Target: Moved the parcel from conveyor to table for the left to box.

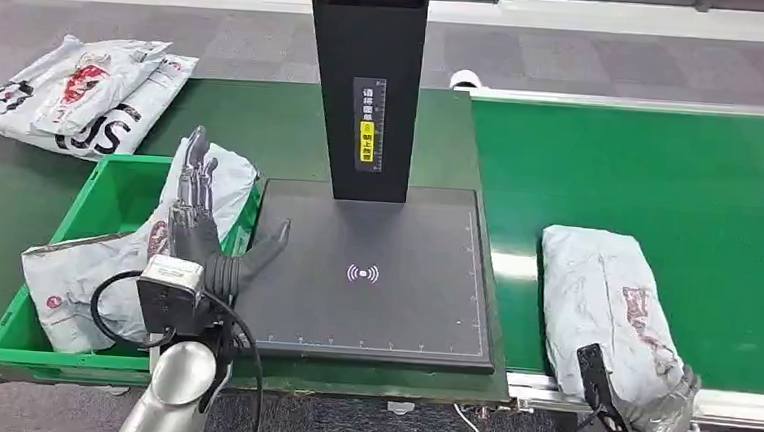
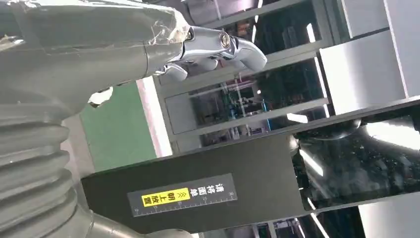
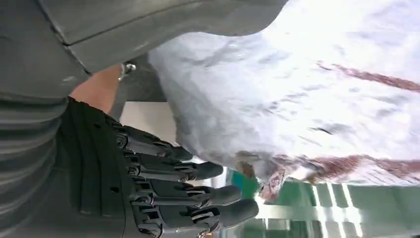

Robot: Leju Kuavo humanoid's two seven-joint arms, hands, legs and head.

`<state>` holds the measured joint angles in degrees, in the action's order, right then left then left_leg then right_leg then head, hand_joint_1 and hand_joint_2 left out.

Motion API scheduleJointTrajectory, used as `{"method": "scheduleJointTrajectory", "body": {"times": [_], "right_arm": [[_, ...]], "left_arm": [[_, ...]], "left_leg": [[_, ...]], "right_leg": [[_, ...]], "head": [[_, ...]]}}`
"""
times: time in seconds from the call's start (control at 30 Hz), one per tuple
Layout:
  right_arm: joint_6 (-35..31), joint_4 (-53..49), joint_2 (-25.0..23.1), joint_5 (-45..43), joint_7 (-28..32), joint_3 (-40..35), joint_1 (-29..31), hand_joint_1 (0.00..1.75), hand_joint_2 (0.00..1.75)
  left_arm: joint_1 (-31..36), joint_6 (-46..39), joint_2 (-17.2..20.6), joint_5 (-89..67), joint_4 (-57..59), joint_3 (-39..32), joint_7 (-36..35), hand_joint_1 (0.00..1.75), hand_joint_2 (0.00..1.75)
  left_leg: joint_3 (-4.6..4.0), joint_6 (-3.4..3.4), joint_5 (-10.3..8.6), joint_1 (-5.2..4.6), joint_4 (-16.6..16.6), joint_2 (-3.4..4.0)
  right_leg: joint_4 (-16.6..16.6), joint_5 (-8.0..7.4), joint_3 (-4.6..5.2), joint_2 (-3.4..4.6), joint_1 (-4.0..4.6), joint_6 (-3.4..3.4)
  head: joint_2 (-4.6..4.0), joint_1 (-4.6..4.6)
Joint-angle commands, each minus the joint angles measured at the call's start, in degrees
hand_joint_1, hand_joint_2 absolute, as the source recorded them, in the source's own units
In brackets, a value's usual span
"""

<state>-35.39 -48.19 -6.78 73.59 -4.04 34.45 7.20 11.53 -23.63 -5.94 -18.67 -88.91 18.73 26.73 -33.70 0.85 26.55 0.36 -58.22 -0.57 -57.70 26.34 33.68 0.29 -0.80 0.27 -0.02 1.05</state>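
Note:
A grey plastic parcel [image 1: 604,295] with red print lies on the green conveyor [image 1: 661,183], its near end at the belt's front edge. My right hand [image 1: 598,390] is at that near end; in the right wrist view its dark fingers [image 3: 183,196] stretch out straight along one side of the parcel [image 3: 307,94] and the grey thumb lies on the other side, without closing on it. My left hand [image 1: 197,225] hovers open, fingers straight and thumb spread, over the right edge of the green box [image 1: 109,184]. The black scanner table [image 1: 382,306] lies between the two hands.
A black column [image 1: 364,85] with a yellow label rises from the scanner table's far edge, also seen in the left wrist view as the column [image 2: 198,193]. A grey parcel [image 1: 79,273] lies in the green box. More parcels [image 1: 75,92] are piled at the back left.

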Motion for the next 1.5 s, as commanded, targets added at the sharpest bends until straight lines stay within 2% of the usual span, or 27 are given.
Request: {"method": "scheduleJointTrajectory", "body": {"times": [0.03,0.37,0.43,0.67,0.83,0.87,0.9,0.93,1.17,1.2,1.23,1.37,1.4,1.5], "right_arm": [[-1.9,4.1,1.6,-2.5,2.5,-6.2,5.0,0.00,1.75],[-4.2,9.2,4.1,-1.4,2.3,-14.0,16.2,0.00,1.75],[-4.6,8.8,4.0,-2.6,4.0,-14.8,17.5,0.00,1.75],[-4.6,8.7,3.9,-2.5,3.8,-15.0,17.5,0.00,1.75],[-4.6,8.7,3.9,-2.5,3.8,-15.0,17.5,0.00,1.75],[-4.6,8.5,3.9,-2.8,4.2,-15.0,17.3,0.14,1.75],[-4.6,6.8,3.2,-4.3,6.0,-14.3,17.2,1.66,1.75],[-4.6,6.8,2.9,-4.5,6.6,-14.4,17.3,1.75,1.75],[-4.6,4.8,2.4,-5.2,7.3,-15.7,17.3,1.75,1.75],[-4.5,4.9,2.6,-5.2,7.3,-15.7,17.3,1.36,1.75],[-4.6,5.6,2.9,-5.2,6.8,-16.1,17.8,0.00,1.75],[-4.6,9.1,4.3,-2.6,2.2,-18.1,19.1,0.00,1.75],[-4.1,10.6,5.2,1.6,-2.6,-19.2,19.4,0.00,1.75],[-3.0,14.4,6.7,9.0,-10.8,-21.9,20.7,0.00,1.75]], "left_arm": [[0.0,0.1,2.1,-0.3,0.7,0.6,-0.1,0.00,1.75],[2.4,0.3,1.8,0.3,3.4,1.9,0.8,0.00,1.75],[2.9,0.3,1.5,0.5,3.8,1.9,0.9,0.00,1.75],[3.0,0.3,1.5,0.5,3.8,1.9,0.9,0.00,1.75],[3.0,0.3,1.5,0.5,3.8,1.9,0.9,0.00,1.75],[2.9,0.2,1.5,0.5,3.8,1.9,0.9,0.00,1.75],[3.0,0.3,1.3,0.6,3.8,1.9,1.1,0.00,1.75],[3.3,0.3,1.1,0.6,4.0,1.9,1.1,0.00,1.75],[5.4,0.3,0.7,0.5,4.3,1.9,1.1,0.00,1.75],[5.6,0.3,0.7,0.5,4.2,1.8,1.1,0.00,1.75],[6.0,0.2,0.8,0.5,4.3,1.8,1.0,0.00,1.75],[6.2,-0.2,0.9,0.7,4.1,1.7,0.7,0.00,1.75],[6.2,-0.3,0.9,0.6,4.2,1.7,0.6,0.00,1.75],[6.4,-0.5,0.9,0.6,4.4,1.9,0.4,0.00,1.75]], "left_leg": [[0.15,-0.02,-0.01,0.01,0.1,0.24],[0.02,-0.04,-0.09,-0.03,0.0,0.44],[0.03,-0.01,-0.11,-0.01,0.0,0.45],[0.09,-0.02,-0.14,-0.02,0.0,0.06],[0.10,-0.02,-0.13,-0.02,0.1,0.08],[0.12,-0.02,-0.14,0.01,0.1,0.09],[0.11,-0.02,-0.14,0.00,0.1,0.07],[0.05,-0.01,-0.12,0.01,0.0,0.04],[0.03,-0.02,-0.15,-0.01,0.0,0.09],[0.04,-0.02,-0.17,0.00,0.0,0.07],[0.01,-0.01,-0.15,0.00,0.0,0.05],[0.09,-0.03,-0.15,0.01,0.1,0.12],[0.21,-0.05,-0.21,0.02,0.2,0.16],[0.19,-0.05,-0.20,0.01,0.2,0.12]], "right_leg": [[0.1,-0.09,-0.09,0.16,0.03,-0.04],[0.1,-0.18,0.10,0.33,-0.02,-0.02],[0.0,-0.20,0.10,0.36,0.00,-0.04],[0.0,-0.10,-0.05,0.03,-0.01,0.00],[0.1,-0.11,-0.06,0.04,0.00,-0.01],[0.1,-0.13,-0.10,0.04,0.03,-0.02],[0.1,-0.12,-0.08,0.03,0.02,-0.02],[0.0,-0.10,-0.02,0.02,0.02,-0.01],[0.0,-0.14,0.01,0.04,0.00,-0.02],[0.1,-0.14,-0.02,0.01,0.02,-0.02],[0.0,-0.12,0.01,0.01,0.01,-0.01],[0.1,-0.15,-0.07,0.06,0.03,-0.01],[0.3,-0.23,-0.20,0.05,0.06,-0.03],[0.2,-0.20,-0.18,0.03,0.04,-0.02]], "head": [[0.00,0.02],[0.02,0.00],[0.00,0.00],[0.00,0.02],[0.00,0.02],[0.00,0.02],[0.02,0.02],[0.02,0.02],[0.02,0.02],[0.02,0.02],[0.02,0.02],[0.00,0.02],[0.02,0.02],[0.02,0.02]]}}
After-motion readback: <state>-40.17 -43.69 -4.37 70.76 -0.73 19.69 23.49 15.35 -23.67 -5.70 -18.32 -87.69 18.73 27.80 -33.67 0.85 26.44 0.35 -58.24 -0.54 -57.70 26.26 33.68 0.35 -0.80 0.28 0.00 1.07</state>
